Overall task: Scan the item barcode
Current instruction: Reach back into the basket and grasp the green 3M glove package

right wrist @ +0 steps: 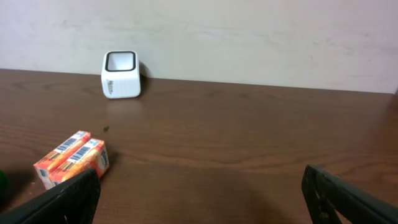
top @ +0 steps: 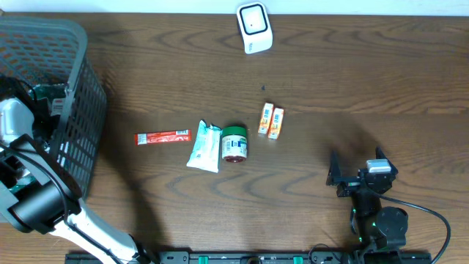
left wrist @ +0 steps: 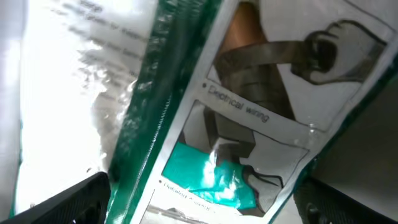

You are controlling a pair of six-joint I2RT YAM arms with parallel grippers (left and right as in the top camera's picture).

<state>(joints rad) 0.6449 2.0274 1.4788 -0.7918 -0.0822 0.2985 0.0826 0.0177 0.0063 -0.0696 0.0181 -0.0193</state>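
My left gripper [left wrist: 205, 202] is down inside the grey basket [top: 82, 117] at the table's left edge. It is open, its two dark fingertips wide apart just above a glossy green-edged package [left wrist: 249, 124] printed with drawings and the words "Electrical wiring". That package fills the left wrist view. The white barcode scanner [top: 254, 28] stands at the far edge of the table and also shows as the scanner [right wrist: 120, 74] in the right wrist view. My right gripper [top: 357, 180] is held above the table at the front right, open, with nothing between its fingers.
On the table lie a red stick packet [top: 163, 136], a white pouch [top: 204, 146], a green-lidded jar [top: 234, 143] and two orange boxes [top: 270, 121], the same boxes [right wrist: 71, 158] near my right gripper's left finger. More white packaging [left wrist: 68, 81] lies beside the green-edged package.
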